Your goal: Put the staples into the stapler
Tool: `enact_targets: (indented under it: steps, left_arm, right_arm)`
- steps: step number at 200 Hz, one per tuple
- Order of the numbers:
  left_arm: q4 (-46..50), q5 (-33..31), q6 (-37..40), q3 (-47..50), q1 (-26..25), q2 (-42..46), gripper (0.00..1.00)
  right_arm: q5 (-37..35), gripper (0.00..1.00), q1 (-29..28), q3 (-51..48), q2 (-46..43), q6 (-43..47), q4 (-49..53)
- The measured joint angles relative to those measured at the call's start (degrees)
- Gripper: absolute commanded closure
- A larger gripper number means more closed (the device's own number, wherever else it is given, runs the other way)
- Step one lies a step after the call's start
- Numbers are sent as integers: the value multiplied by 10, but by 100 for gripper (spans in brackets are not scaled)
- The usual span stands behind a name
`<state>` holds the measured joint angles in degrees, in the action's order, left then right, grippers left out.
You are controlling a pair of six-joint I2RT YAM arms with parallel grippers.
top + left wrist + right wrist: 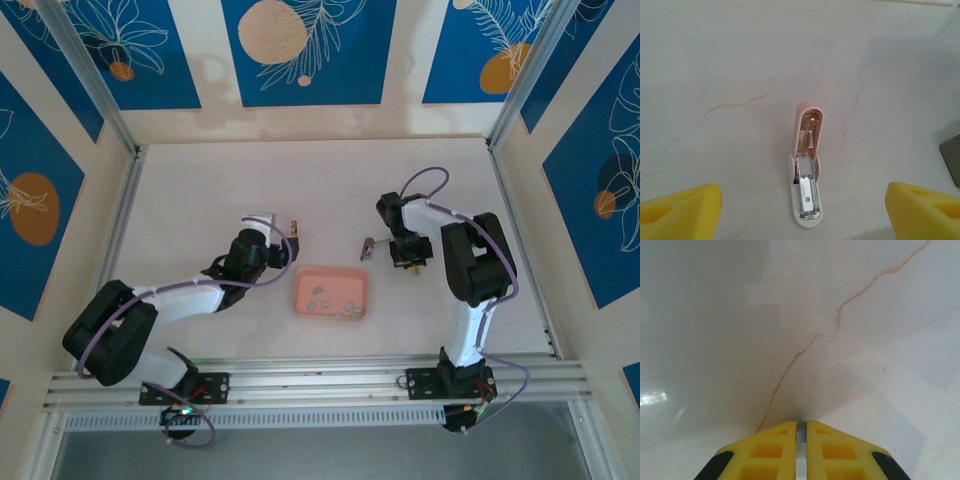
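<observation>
The pink and white stapler (806,175) lies flat on the table with its pink top swung open and its metal channel facing up. It also shows small in the top view as the stapler (293,230). My left gripper (802,194) is open, its yellow fingers (682,210) wide on either side of the stapler's white end and apart from it. Several loose staples (336,303) lie in the pink tray (333,277). My right gripper (801,423) is shut on a thin grey strip of staples (801,450), close above the bare table; in the top view the right gripper (405,260) hangs right of the tray.
A small dark grey piece (368,246) lies left of the right gripper and shows at the right edge of the left wrist view (952,159). Aluminium rails (320,382) border the near edge, and walls close in the other sides.
</observation>
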<state>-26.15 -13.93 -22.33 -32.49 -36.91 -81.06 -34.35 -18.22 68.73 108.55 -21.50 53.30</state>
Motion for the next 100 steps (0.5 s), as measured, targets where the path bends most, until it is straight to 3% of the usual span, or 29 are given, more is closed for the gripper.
enact_targets:
  steps: [49, 100]
  left_arm:
    - [0, 0, 0, 0, -1, 0, 15]
    - [0, 0, 0, 0, -1, 0, 15]
  right_arm:
    - [-8, 86, -23, -1, 0, -1, -1]
    - [0, 78, -60, -1, 4, -14, -4]
